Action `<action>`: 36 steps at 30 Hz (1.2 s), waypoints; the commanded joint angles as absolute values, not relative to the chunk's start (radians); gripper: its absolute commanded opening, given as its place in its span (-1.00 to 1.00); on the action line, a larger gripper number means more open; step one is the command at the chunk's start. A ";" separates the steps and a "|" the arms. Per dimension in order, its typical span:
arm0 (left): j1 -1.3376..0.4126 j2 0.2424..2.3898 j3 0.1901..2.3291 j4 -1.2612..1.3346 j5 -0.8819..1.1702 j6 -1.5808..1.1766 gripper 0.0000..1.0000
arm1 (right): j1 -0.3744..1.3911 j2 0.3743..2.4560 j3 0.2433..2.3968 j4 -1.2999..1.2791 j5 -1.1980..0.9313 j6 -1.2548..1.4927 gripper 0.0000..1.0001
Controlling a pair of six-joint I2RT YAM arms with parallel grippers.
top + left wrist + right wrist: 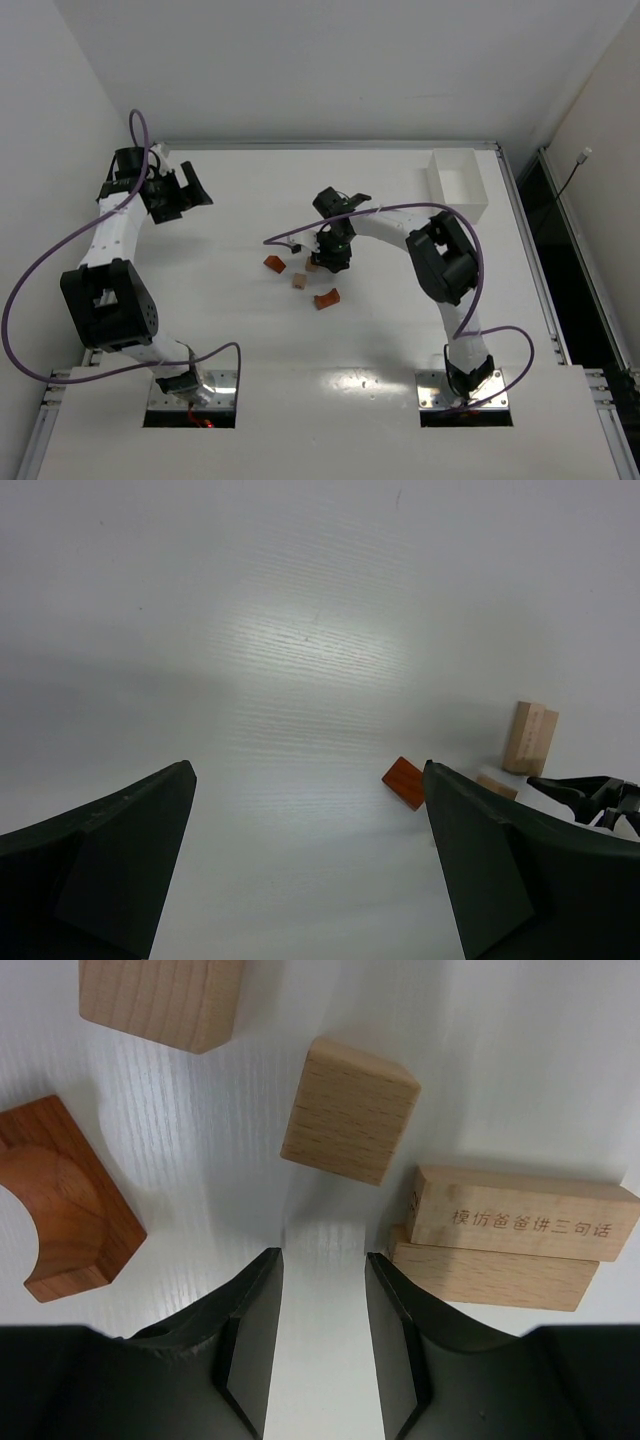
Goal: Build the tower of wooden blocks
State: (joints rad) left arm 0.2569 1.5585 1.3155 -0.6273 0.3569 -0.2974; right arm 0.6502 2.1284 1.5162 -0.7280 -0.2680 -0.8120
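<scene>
As judged from stack height, early stage: no tower yet, two tan bars flat on table, engraved alongside plain, just beside right gripper, half open, empty. Arch, tan block, other wood blocks loose nearby, unplaced. Left gripper wide open, empty, well apart.

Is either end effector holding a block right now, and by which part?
Nothing is held. The left end effector stands open above the table; the right end effector is open, tan blocks untouched beyond it.
</scene>
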 commanded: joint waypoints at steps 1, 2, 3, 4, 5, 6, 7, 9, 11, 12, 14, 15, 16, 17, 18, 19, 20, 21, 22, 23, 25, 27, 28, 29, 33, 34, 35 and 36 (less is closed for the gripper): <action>0.264 1.565 1.353 -0.611 0.387 -0.305 0.91 | 0.646 2.137 1.560 -0.744 -0.278 -0.816 -0.27; 0.264 1.565 1.353 -0.611 0.387 -0.305 0.91 | 0.646 2.137 1.560 -0.744 -0.278 -0.816 -0.27; 0.264 1.574 1.353 -0.611 0.387 -0.305 0.91 | 0.646 2.137 1.560 -0.744 -0.278 -0.816 -0.27; 0.264 1.574 1.353 -0.611 0.387 -0.305 0.91 | 0.646 2.137 1.560 -0.744 -0.287 -0.816 -0.27; 0.264 1.574 1.353 -0.611 0.387 -0.305 0.91 | 0.646 2.137 1.560 -0.744 -0.287 -0.816 -0.27; 0.264 1.574 1.353 -0.611 0.387 -0.305 0.91 | 0.646 2.137 1.560 -0.744 -0.287 -0.816 -0.27; 0.264 1.583 1.353 -0.601 0.387 -0.305 0.91 | 0.637 2.128 1.560 -0.744 -0.287 -0.816 -0.27; 0.264 1.583 1.353 -0.601 0.396 -0.305 0.91 | 0.637 2.128 1.560 -0.755 -0.299 -0.816 -0.77; 0.264 1.583 1.362 -0.601 0.396 -0.305 0.91 | 0.637 2.115 1.560 -0.785 -0.323 -0.825 -0.92; 0.264 1.583 1.362 -0.601 0.396 -0.305 0.91 | 0.637 2.100 1.560 -0.795 -0.324 -0.825 -0.96; 0.264 1.583 1.362 -0.601 0.396 -0.305 0.91 | 0.637 2.045 1.516 -0.807 -0.363 -0.825 -1.00; 0.264 1.583 1.362 -0.601 0.396 -0.305 0.91 | 0.637 2.016 1.497 -0.807 -0.374 -0.825 -1.00; 0.264 1.571 1.362 -0.601 0.396 -0.305 0.91 | 0.637 1.984 1.477 -0.807 -0.396 -0.825 -1.00; 0.264 1.571 1.353 -0.601 0.396 -0.295 0.91 | 0.637 1.953 1.444 -0.807 -0.405 -0.825 -1.00; 0.264 1.562 1.353 -0.601 0.396 -0.295 0.91 | 0.646 1.887 1.431 -0.807 -0.414 -0.825 -1.00; 0.264 1.562 1.344 -0.601 0.387 -0.295 0.91 | 0.646 1.855 1.422 -0.807 -0.435 -0.798 -1.00; 0.264 1.562 1.344 -0.601 0.387 -0.295 0.91 | 0.646 1.824 1.411 -0.793 -0.448 -0.775 -1.00; 0.264 1.551 1.344 -0.601 0.387 -0.295 0.91 | 0.646 1.769 1.411 -0.752 -0.448 -0.743 -1.00; 0.264 1.551 1.332 -0.601 0.387 -0.295 0.91 | 0.646 1.747 1.411 -0.724 -0.436 -0.706 -0.96; 0.264 1.540 1.322 -0.591 0.374 -0.295 0.91 | 0.655 1.731 1.411 -0.695 -0.420 -0.645 -0.79; 0.264 1.531 1.313 -0.581 0.345 -0.317 0.91 | 0.655 1.720 1.426 -0.608 -0.341 -0.586 -0.54; 0.264 1.522 1.301 -0.571 0.324 -0.328 0.91 | 0.673 1.742 1.481 -0.575 -0.266 -0.540 -0.48; 0.264 1.522 1.301 -0.571 0.308 -0.328 0.91 | 0.673 1.764 1.508 -0.575 -0.265 -0.540 -0.48; 0.264 1.513 1.292 -0.571 0.296 -0.328 0.91 | 0.673 1.816 1.558 -0.589 -0.256 -0.540 -0.48; 0.264 1.503 1.302 -0.580 0.270 -0.328 0.99 | 0.683 1.943 1.661 -0.600 -0.218 -0.540 -0.44; 0.264 1.503 1.311 -0.580 0.259 -0.328 0.99 | 0.683 1.966 1.675 -0.618 -0.207 -0.540 -0.41; 0.264 1.503 1.312 -0.592 0.259 -0.318 0.99 | 0.692 1.985 1.675 -0.618 -0.207 -0.540 -0.36; 0.264 1.503 1.322 -0.592 0.250 -0.318 0.99 | 0.692 2.003 1.701 -0.618 -0.198 -0.552 -0.33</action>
